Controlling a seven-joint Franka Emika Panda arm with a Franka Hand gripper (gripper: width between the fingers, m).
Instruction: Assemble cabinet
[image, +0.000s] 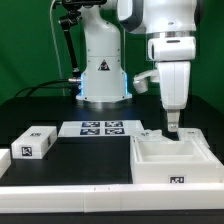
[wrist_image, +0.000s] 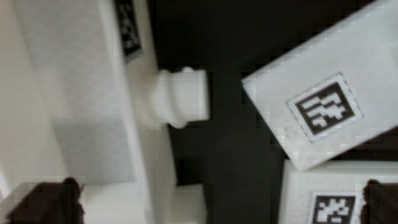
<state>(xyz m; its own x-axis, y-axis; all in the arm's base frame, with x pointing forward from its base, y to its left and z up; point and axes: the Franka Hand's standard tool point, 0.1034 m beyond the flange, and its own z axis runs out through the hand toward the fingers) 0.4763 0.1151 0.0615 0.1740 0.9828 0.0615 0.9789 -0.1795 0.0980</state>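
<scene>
One end effector (image: 172, 128), fingers (wrist_image: 45, 205) wide apart

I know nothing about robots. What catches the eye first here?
The white arm's gripper hangs at the back wall of the open white cabinet, at the exterior view's right. The marker board with four black-and-white tags lies mid-table, and a small tagged white block sits at the exterior view's left.

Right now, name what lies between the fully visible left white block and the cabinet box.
Exterior view: only the marker board, flat on the dark table, between white block and cabinet box.
</scene>
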